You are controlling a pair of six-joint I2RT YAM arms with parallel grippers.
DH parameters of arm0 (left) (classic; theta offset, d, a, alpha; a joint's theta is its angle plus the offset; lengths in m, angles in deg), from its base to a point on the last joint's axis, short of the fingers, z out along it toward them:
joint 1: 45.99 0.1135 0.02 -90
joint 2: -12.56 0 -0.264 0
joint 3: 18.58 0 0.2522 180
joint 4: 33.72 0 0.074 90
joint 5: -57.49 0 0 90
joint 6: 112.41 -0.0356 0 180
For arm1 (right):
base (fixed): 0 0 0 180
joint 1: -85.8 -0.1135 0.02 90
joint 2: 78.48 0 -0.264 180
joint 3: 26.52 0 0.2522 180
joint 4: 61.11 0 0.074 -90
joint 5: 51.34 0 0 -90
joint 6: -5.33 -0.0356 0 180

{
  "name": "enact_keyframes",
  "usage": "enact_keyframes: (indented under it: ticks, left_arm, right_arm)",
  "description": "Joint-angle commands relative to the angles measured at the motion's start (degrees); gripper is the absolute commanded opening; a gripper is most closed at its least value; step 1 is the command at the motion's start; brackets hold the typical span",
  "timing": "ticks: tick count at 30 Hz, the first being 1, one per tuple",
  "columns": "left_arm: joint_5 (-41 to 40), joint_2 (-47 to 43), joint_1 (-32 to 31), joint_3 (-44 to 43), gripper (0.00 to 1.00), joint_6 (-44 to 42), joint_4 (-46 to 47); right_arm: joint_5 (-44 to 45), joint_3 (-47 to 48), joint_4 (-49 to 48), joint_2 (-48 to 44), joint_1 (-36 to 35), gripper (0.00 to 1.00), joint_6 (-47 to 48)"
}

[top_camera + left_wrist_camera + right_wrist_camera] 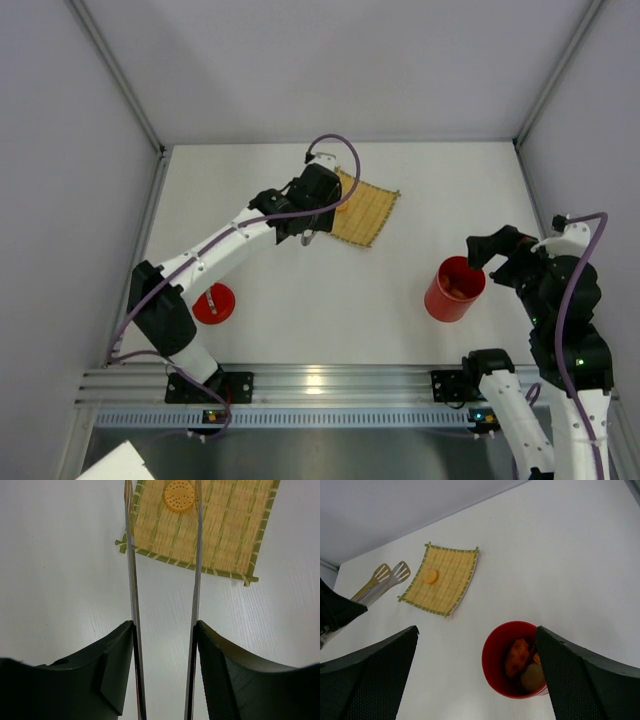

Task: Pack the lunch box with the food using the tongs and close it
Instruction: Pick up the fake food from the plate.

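Observation:
The silvery tongs (131, 580) run forward between my left gripper's (165, 645) fingers, which are shut on their two arms. The tong arms stand apart, their tips on either side of a round orange piece of food (179, 495) on the yellow woven mat (225, 530). The red lunch box (496, 655) stands upright and uncovered, with several food pieces (517, 656) inside. My right gripper (477, 675) hangs open well above and to the right of it, one finger over its right rim. The red lid (213, 303) lies near the left arm's base.
The mat (365, 212) lies at the back middle of the white table, the lunch box (455, 288) at the front right. Grey walls close in the left, back and right sides. A metal rail (320, 385) runs along the near edge.

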Motion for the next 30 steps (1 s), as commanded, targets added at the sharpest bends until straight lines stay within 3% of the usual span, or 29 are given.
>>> enact_keyframes:
  ticks: [1, 13, 30]
  left_arm:
    - [3.4, 1.3, 2.5, -0.3, 0.57, 0.9, 5.7]
    - [8.2, 9.8, 4.8, -3.2, 0.6, -0.7, 10.8]
    - [8.3, 15.9, 5.3, -6.5, 0.57, -0.8, 10.4]
  right_arm:
    - [-0.4, -0.5, -4.1, 0.5, 0.7, 0.99, 0.3]
    - [-0.4, -1.4, -4.6, 0.8, 0.8, 0.99, 0.6]
    - [-0.2, -1.5, -4.1, 0.7, 0.7, 0.99, 1.3]
